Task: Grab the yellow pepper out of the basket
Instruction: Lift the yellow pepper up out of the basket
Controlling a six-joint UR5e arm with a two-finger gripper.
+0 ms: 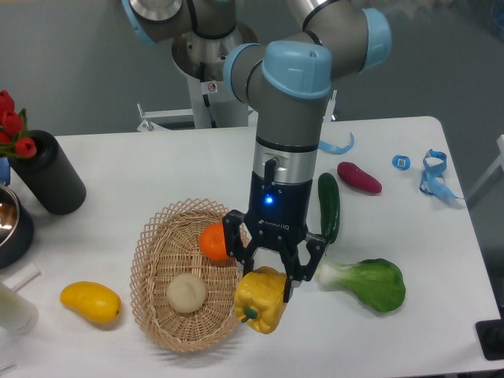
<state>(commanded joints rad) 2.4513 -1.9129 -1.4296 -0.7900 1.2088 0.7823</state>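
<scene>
My hand (272, 272) was clamped on the pepper (262, 301), fingers gripping its upper part from above. The pepper hung directly beneath the hand at the basket's (153, 252) near right rim, stem pointing near and left. It had cleared the wicker. In my judgement, the next move was straight up.

Bright, even overhead light falls on the white bench (197, 157); shadows are soft and short. Mild glare shows on the yellow pepper (262, 299). Focus is sharp throughout, with little edge distortion.
</scene>
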